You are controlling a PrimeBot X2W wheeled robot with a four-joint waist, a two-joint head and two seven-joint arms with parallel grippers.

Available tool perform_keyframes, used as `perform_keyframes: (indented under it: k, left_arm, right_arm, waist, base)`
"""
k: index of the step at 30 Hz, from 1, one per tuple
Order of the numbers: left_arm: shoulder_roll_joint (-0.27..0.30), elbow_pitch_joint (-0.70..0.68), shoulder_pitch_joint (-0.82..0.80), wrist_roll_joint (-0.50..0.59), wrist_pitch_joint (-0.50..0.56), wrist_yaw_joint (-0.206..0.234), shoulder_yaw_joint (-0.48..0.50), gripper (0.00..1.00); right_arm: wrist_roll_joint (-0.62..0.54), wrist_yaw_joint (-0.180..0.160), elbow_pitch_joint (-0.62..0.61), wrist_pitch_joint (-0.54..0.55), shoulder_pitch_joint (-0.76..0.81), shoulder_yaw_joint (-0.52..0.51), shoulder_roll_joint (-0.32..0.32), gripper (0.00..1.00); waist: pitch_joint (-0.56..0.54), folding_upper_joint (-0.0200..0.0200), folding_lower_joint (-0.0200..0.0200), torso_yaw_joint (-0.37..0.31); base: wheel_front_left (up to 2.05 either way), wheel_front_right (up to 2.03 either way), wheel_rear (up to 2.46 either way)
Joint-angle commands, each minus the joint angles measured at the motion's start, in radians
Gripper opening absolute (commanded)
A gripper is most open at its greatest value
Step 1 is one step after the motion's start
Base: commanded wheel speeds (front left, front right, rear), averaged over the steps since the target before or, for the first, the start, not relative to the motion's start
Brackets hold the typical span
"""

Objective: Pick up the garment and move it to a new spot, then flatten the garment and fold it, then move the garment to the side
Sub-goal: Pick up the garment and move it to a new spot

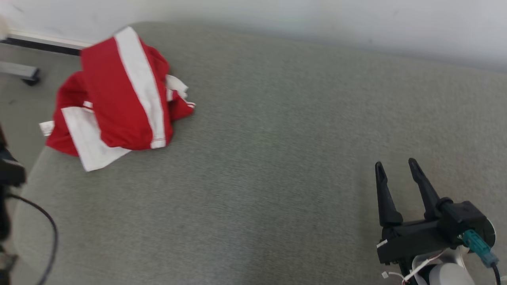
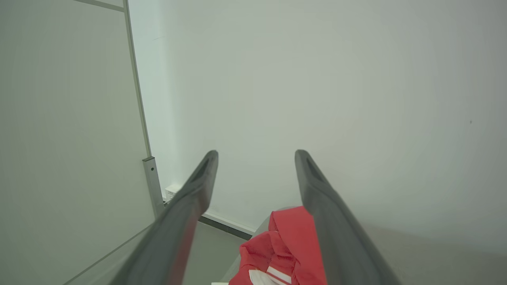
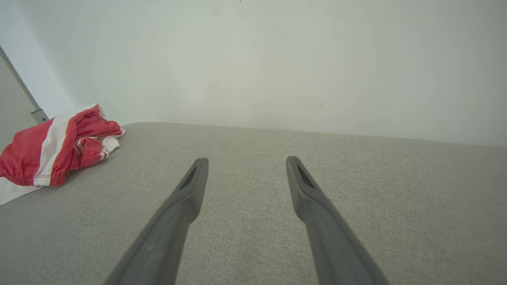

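Note:
The garment (image 1: 119, 99) is a red piece with broad white stripes, crumpled in a heap at the far left corner of the grey cushion (image 1: 269, 158). In the right wrist view the garment (image 3: 51, 148) lies far off to the left. My right gripper (image 1: 396, 168) hovers open over the cushion's near right part, well away from the cloth; its empty fingers (image 3: 313, 198) spread over bare fabric. My left gripper (image 2: 256, 156) is open too, fingers apart with nothing between them, and the garment (image 2: 285, 249) shows low between them, beyond the tips.
A white wall (image 1: 317, 19) runs behind the cushion. Left of the cushion is grey floor (image 1: 20, 99) with a dark baseboard and a metal foot (image 1: 23, 73). A pale panel with a metal post (image 2: 152, 186) stands at the left. A black cable (image 1: 47, 229) hangs at the near left.

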Motion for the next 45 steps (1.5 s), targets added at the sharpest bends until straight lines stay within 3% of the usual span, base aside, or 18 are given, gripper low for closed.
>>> perform_keyframes:
  k: [1, 10, 17, 34, 35, 36, 37, 45]
  left_arm:
    - [0.032, 0.025, -0.063, -0.013, 0.009, -0.010, 0.014, 1.00]
    - [0.154, 0.202, -0.277, -0.022, 0.090, -0.039, -0.015, 1.00]
    - [0.198, 0.336, -0.400, -0.025, 0.172, -0.055, -0.079, 1.00]
    - [0.232, 0.642, -0.482, -0.085, 0.493, -0.066, -0.223, 1.00]
    - [0.231, 0.650, -0.483, -0.087, 0.502, -0.066, -0.227, 0.74]
    - [0.229, 0.658, -0.483, -0.087, 0.508, -0.066, -0.232, 0.10]
    - [0.231, 0.665, -0.483, -0.084, 0.513, -0.066, -0.238, 0.00]
    - [0.245, 0.620, -0.516, -0.033, 0.310, -0.058, -0.257, 0.00]
  right_arm:
    - [-0.008, -0.002, -0.015, -0.001, -0.023, -0.007, -0.002, 1.00]
    - [0.003, -0.002, -0.026, -0.032, -0.057, -0.028, -0.002, 1.00]
    - [0.014, -0.002, -0.018, -0.056, -0.087, -0.029, -0.002, 1.00]
    - [0.033, -0.002, 0.024, -0.089, -0.104, -0.013, -0.002, 1.00]
    - [0.035, -0.002, 0.026, -0.089, -0.104, -0.011, -0.002, 1.00]
    - [0.036, -0.002, 0.027, -0.090, -0.104, -0.010, -0.002, 1.00]
    - [0.036, -0.002, 0.029, -0.091, -0.104, -0.009, -0.002, 1.00]
    - [0.047, -0.002, 0.049, -0.100, -0.088, -0.014, -0.002, 1.00]
  waist:
    - [0.166, -0.0002, -0.0003, -0.166]
    - [0.259, -0.0002, -0.0003, -0.268]
    - [0.304, -0.0002, -0.0003, -0.304]
    - [0.288, -0.0002, -0.0003, -0.338]
    - [0.286, -0.0002, -0.0003, -0.339]
    - [0.284, -0.0002, -0.0003, -0.340]
    - [0.282, -0.0002, -0.0003, -0.340]
    - [0.231, -0.0002, -0.0003, -0.320]
  base:
    - [0.00, 0.00, 0.00]
    - [0.00, 0.00, 0.00]
    - [0.00, 0.00, 0.00]
    - [0.00, 0.00, 0.00]
    - [0.00, 0.00, 0.00]
    - [0.00, 0.00, 0.00]
    - [0.00, 0.00, 0.00]
    - [0.00, 0.00, 0.00]
